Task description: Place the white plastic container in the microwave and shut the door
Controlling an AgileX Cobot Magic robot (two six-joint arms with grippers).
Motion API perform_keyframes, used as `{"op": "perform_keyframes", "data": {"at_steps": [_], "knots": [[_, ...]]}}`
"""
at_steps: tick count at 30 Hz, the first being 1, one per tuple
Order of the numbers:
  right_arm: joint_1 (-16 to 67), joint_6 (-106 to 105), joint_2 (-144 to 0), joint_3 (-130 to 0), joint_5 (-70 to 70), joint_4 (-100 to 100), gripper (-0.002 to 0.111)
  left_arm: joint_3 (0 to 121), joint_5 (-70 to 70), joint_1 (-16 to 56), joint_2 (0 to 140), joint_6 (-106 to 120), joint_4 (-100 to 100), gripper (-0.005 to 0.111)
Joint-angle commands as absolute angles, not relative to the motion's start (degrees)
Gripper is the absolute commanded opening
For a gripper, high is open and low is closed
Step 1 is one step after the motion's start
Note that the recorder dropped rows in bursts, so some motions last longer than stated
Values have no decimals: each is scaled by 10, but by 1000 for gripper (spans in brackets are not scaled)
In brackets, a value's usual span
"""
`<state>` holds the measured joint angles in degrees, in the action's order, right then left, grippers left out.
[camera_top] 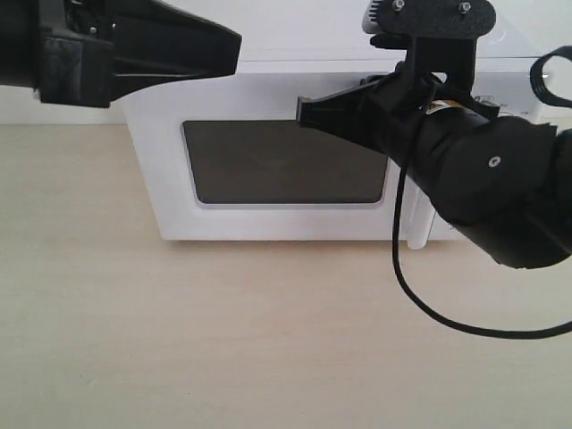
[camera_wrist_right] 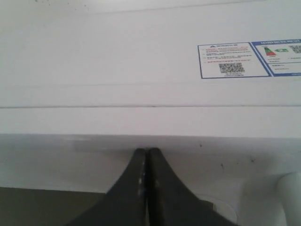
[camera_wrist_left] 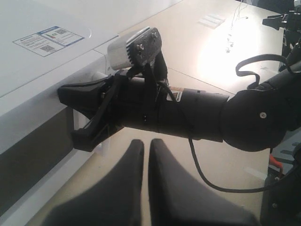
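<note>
The white microwave (camera_top: 268,79) stands at the back of the table with its door (camera_top: 165,192) shut, dark window (camera_top: 286,161) facing me. My right gripper (camera_top: 302,112) is shut, empty, its tips resting against the door's upper edge (camera_wrist_right: 70,155) above the window; the wrist view shows the closed tips (camera_wrist_right: 147,151) on the white face. The bar handle (camera_top: 416,219) runs down just behind the right arm. My left gripper (camera_top: 234,43) hovers at the upper left, above the microwave's corner, its fingers (camera_wrist_left: 146,143) shut on nothing. The white plastic container is out of view.
A light wooden table (camera_top: 223,340) stretches in front of the microwave. A black cable (camera_top: 420,304) loops down from the right arm over the table. Stickers (camera_wrist_right: 230,61) lie on the microwave's top. A white wall stands behind.
</note>
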<state>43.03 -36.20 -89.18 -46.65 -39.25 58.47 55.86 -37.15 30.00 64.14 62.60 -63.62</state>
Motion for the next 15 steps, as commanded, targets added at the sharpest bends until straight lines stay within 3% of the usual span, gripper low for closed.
{"op": "perform_keyframes", "data": {"at_steps": [1, 8, 15], "knots": [[418, -381, -871, -474, -388, 596, 0, 562, -375, 305, 637, 621, -634, 4], [418, -484, -796, -473, -332, 656, 0, 562, -375, 305, 637, 621, -634, 4], [418, -767, -690, -469, -225, 886, 0, 562, -375, 305, 619, 611, -636, 4]]}}
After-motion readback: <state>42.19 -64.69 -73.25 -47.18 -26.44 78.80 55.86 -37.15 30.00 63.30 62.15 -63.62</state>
